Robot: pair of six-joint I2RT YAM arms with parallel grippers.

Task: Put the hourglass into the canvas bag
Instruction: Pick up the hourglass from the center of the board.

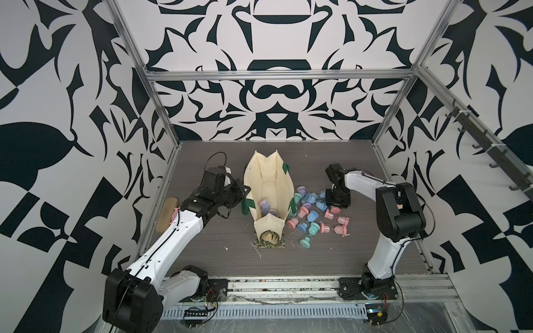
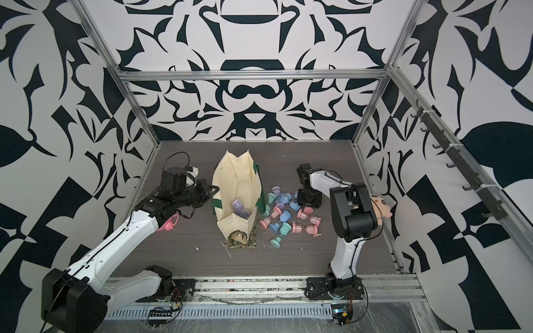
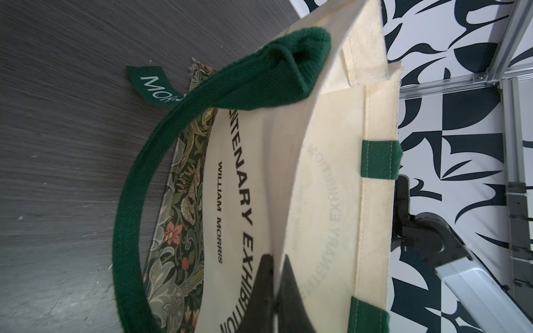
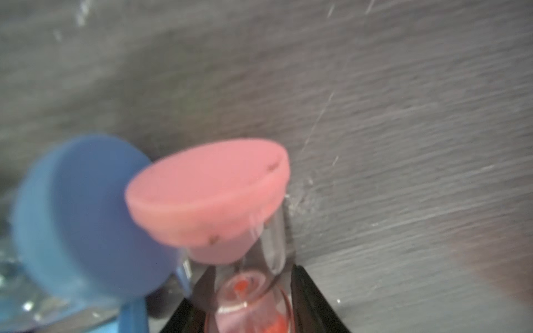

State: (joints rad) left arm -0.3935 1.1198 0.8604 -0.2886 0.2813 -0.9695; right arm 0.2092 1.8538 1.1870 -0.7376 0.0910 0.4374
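1. The canvas bag (image 1: 268,178) (image 2: 236,178) stands on the counter (image 1: 216,245) with its mouth open upward. A floral band (image 1: 269,240) shows at its base on the near end.
2. The left end effector (image 3: 276,259) (image 1: 243,196) is clenched on the bag's side wall just below the rim. One finger is outside the cream cloth and one inside, with the cloth pinched between them. A green handle (image 3: 138,201) curves down the outside of that wall.
3. Two purple hourglasses (image 1: 266,206) (image 2: 239,209) lie inside the bag near its near end.
4. A heap of hourglasses (image 1: 314,216) (image 2: 284,219) in pink, blue, teal and purple lies on the counter just beside the bag, on the wall opposite the pinched one.
5. The right end effector (image 4: 251,274) (image 1: 337,201) is at the edge of that heap farthest from the bag. It is grasping the pink hourglass (image 4: 207,196), with its fingers pressed to either side of the clear glass body below the pink cap.
6. A blue hourglass (image 4: 80,216) touches the pink one's cap. Whether the pink hourglass is off the counter cannot be told. It is outside the bag.
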